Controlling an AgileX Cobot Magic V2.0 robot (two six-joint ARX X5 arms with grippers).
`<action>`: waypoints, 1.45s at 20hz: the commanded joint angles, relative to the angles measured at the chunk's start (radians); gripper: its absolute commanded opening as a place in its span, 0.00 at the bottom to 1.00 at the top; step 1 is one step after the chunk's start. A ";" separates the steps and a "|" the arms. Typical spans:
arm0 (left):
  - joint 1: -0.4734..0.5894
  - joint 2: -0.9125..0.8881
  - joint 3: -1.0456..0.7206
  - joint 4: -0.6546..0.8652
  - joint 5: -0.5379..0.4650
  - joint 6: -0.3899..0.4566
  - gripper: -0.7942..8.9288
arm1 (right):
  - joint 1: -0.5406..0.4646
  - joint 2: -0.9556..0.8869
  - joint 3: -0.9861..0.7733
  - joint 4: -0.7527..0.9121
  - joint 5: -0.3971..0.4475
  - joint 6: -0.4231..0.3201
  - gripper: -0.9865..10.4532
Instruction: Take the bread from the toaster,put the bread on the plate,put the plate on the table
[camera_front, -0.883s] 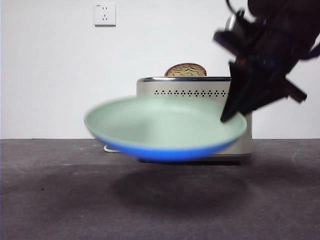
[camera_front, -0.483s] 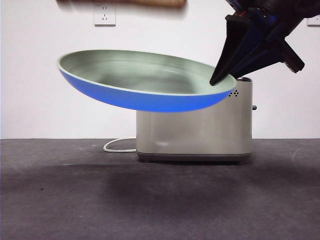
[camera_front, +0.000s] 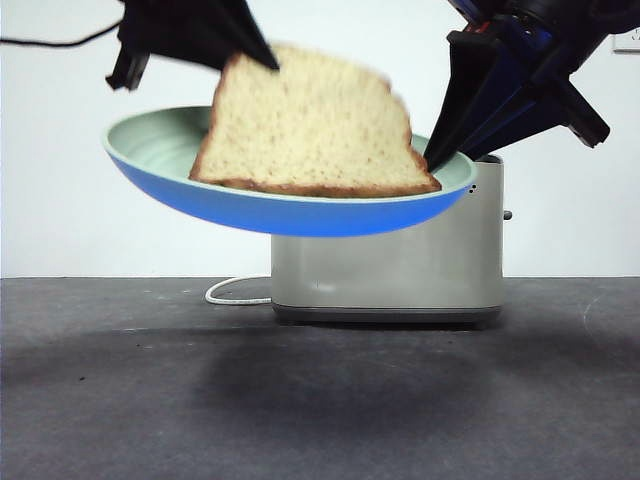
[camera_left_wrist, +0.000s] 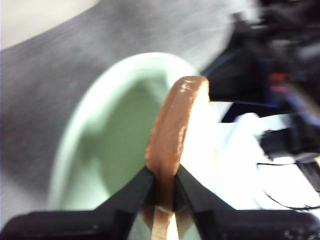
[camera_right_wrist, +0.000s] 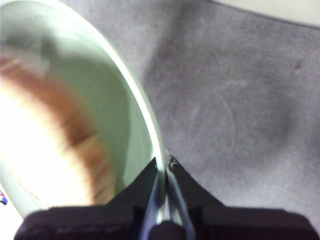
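Lowering the bread (camera_front: 310, 125) onto the plate (camera_front: 150, 150), the left hand (camera_left_wrist: 162, 192) pinches its crust; the right hand (camera_right_wrist: 164, 172) pinches the plate rim above the desk (camera_front: 320, 400). Next, I think, release the bread gently.

Two tan wholemeal bread slices (camera_front: 305, 125), one mint-green round plate (camera_front: 150, 150), one cream metal toaster (camera_front: 400, 265), two black grippers (camera_front: 245, 50) (camera_front: 432, 160).

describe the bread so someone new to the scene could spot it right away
Start at the cream toaster standing on the dark table. In front of it and above, the right claw holds a mint-green plate in the air by its rim. The bread is the tan, brown-crusted slice in it, pinched at its top by the left claw.
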 joint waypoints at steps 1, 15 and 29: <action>-0.002 0.034 -0.007 -0.029 -0.037 0.019 0.08 | 0.003 -0.001 -0.006 0.023 -0.010 0.013 0.07; -0.003 0.043 0.019 -0.171 -0.130 0.020 0.54 | 0.001 -0.001 -0.006 -0.023 -0.012 0.001 0.07; -0.003 -0.064 0.522 -0.406 -0.155 0.098 0.46 | -0.057 -0.007 -0.006 -0.057 -0.011 -0.019 0.07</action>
